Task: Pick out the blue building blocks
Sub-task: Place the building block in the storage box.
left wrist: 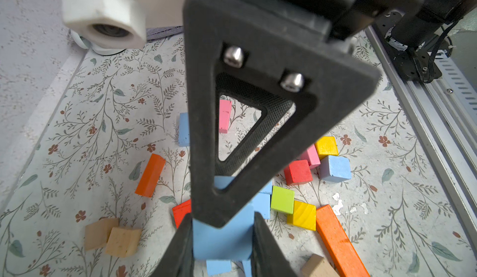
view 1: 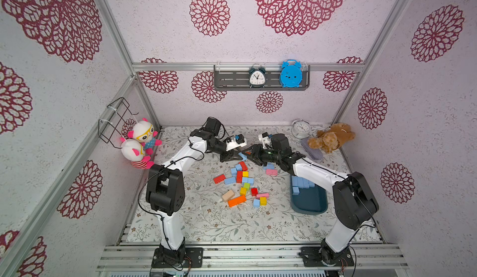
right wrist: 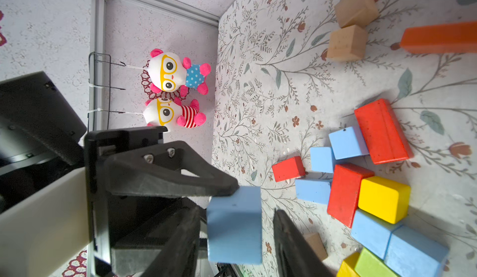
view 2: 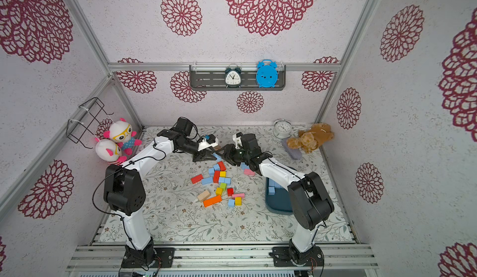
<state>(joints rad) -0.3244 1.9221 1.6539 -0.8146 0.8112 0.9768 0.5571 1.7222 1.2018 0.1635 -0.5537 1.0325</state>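
We see the left tool (left wrist: 223,226) pinching a small matte sky-blue block (left wrist: 222,244); the right tool (right wrist: 237,211) stands spread around it, gaps either side.

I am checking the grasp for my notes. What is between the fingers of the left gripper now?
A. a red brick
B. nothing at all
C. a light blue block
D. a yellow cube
C: in the left wrist view the left gripper has its fingers pressed against both sides of a light blue block.
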